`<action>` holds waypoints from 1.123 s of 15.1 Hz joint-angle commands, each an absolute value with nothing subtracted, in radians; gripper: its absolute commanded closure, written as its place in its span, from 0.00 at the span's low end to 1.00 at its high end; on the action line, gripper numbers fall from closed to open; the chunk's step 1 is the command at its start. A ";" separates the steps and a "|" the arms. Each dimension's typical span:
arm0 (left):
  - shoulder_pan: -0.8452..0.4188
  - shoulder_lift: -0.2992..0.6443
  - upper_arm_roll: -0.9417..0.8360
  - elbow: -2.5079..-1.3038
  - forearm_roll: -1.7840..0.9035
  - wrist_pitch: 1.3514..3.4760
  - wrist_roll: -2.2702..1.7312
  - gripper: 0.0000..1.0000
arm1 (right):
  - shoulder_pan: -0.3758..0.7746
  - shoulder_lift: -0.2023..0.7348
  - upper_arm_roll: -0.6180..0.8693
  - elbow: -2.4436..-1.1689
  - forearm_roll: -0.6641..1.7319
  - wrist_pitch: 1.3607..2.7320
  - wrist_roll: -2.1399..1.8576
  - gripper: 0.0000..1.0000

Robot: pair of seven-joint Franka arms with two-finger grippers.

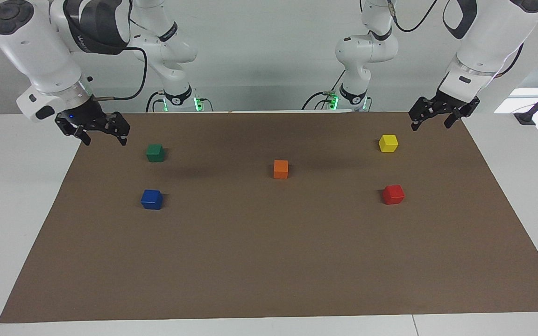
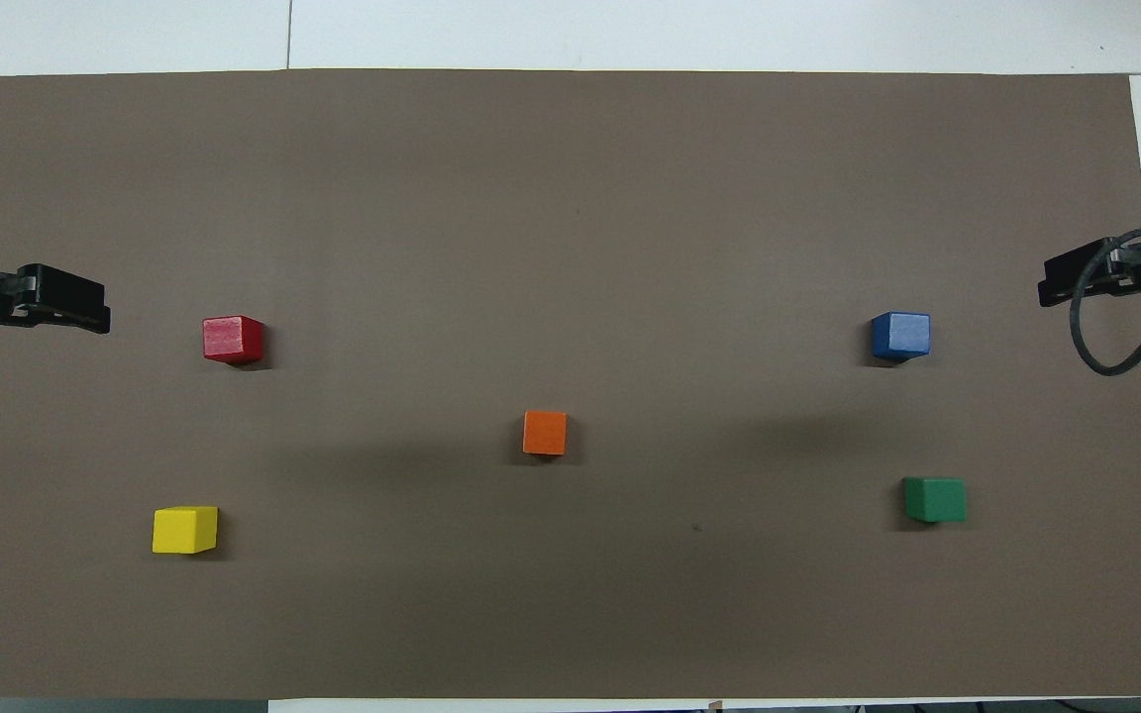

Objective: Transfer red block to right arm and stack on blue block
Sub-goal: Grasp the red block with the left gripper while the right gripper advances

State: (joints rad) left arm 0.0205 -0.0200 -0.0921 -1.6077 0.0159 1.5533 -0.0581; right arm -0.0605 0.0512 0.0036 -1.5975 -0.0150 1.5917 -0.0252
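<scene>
The red block (image 1: 393,194) (image 2: 232,339) rests on the brown mat toward the left arm's end. The blue block (image 1: 152,199) (image 2: 900,335) rests toward the right arm's end, about as far from the robots as the red one. My left gripper (image 1: 430,125) (image 2: 75,300) hangs open and empty over the mat's edge at its own end, apart from the red block. My right gripper (image 1: 104,139) (image 2: 1066,279), with a black cable at its wrist, hangs open and empty over the mat's edge at the other end, apart from the blue block.
A yellow block (image 1: 388,143) (image 2: 184,529) lies nearer to the robots than the red one. A green block (image 1: 155,152) (image 2: 934,498) lies nearer than the blue one. An orange block (image 1: 280,169) (image 2: 544,433) sits mid-mat. The brown mat (image 1: 269,261) covers a white table.
</scene>
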 commanded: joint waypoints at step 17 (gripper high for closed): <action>0.028 0.050 -0.092 -2.008 0.015 2.106 -0.072 0.00 | 0.001 0.037 0.028 -1.799 1.041 1.776 -0.104 0.00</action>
